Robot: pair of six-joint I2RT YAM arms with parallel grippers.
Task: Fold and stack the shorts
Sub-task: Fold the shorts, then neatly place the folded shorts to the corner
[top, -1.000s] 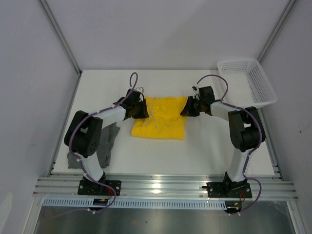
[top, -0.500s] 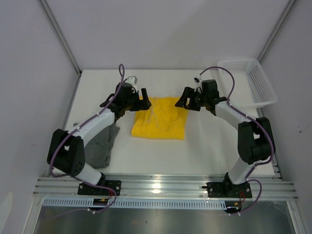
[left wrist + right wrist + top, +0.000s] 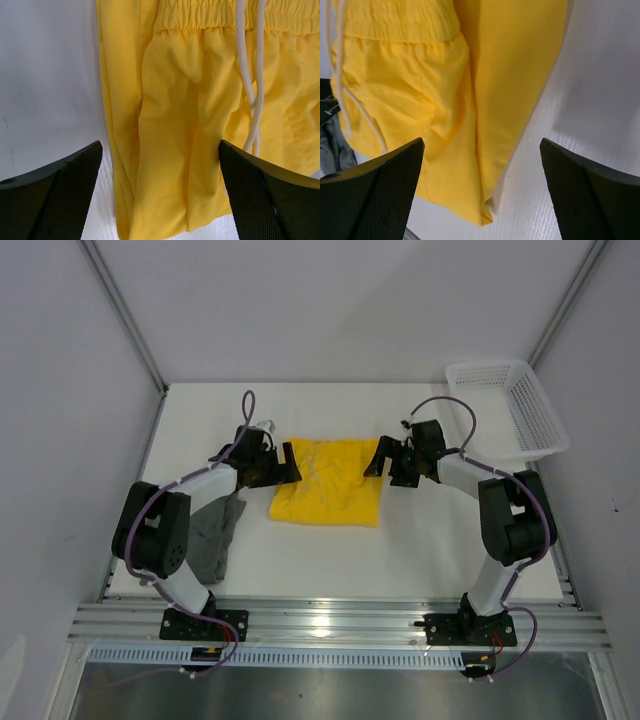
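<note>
White flat worktop (image 3: 420, 540): folded bright yellow cloth shorts (image 3: 328, 480) at centre, crumpled dark grey cloth shorts (image 3: 212, 535) at their 8 o'clock. left arm (image 3: 205, 480) reaches low, left fingers (image 3: 55, 197) spread wide, empty, at the yellow's 9 o'clock edge. right arm (image 3: 470, 472) mirrors it, right fingers (image 3: 370, 195) wide, empty, at 3 o'clock.

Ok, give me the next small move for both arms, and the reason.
Probably lower both and close on the cloth. The left gripper and right gripper both stand open at the side edges of the yellow shorts, which lie flat. Nothing is gripped yet, so no fold can start.
</note>
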